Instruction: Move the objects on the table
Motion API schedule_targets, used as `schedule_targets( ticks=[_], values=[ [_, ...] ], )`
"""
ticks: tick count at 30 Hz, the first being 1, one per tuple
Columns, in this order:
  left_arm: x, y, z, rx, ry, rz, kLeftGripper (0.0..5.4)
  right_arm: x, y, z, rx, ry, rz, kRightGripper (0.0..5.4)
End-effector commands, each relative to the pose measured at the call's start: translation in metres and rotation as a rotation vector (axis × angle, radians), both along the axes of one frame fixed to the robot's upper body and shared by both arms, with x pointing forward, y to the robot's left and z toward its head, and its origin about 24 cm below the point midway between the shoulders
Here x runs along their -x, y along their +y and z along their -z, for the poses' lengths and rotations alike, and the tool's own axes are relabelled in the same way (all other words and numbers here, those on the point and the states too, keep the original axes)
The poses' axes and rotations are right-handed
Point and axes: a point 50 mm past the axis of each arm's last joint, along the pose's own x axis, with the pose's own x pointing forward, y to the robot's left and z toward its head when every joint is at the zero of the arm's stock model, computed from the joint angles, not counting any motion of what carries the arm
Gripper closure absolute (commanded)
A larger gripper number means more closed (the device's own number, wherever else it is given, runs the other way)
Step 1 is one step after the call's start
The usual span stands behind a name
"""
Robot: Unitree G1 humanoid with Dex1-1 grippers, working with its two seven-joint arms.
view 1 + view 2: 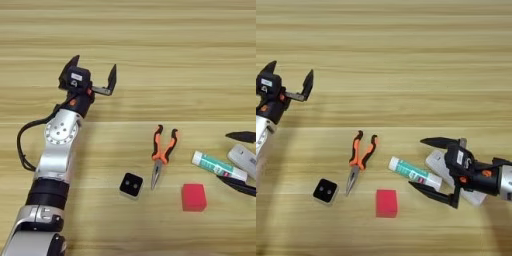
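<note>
The left gripper (92,71) is raised over the far-left part of the wooden table (150,45), fingers spread wide and empty, well apart from all objects. The right gripper (428,167) reaches in from the right edge, fingers spread wide: one fingertip lies far of the white remote-like device (443,167), the other near of it, beside the right end of the white-and-green tube (415,173). It grasps nothing. The tube lies just left of the device, tilted. The red foam cube (386,203) sits near of the tube. The orange-handled pliers (359,159) lie left of the tube, nose pointing near. The black square block (325,191) with two holes sits near-left of the pliers.
</note>
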Motion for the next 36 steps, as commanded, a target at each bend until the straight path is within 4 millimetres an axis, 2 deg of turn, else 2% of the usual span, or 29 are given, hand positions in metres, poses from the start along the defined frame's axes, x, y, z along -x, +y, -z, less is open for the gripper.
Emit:
schedule_targets(
  ticks=[1,9,22,36],
  values=[
    [-0.002,0.001,-0.003,-0.015,-0.015,-0.006,0.0,-0.002,-0.008,0.003,0.055,0.002,0.02,0.01],
    [-0.002,0.002,-0.003,-0.017,-0.015,-0.007,0.0,0.001,-0.011,0.019,0.099,0.061,0.014,0.01],
    [-0.002,0.002,-0.003,-0.019,-0.014,-0.007,0.0,0.007,-0.009,0.036,0.146,0.12,-0.018,1.82],
    [-0.002,0.002,-0.003,-0.019,-0.015,-0.006,0.0,0.004,-0.016,0.043,0.157,0.136,0.009,3.38]
  ],
)
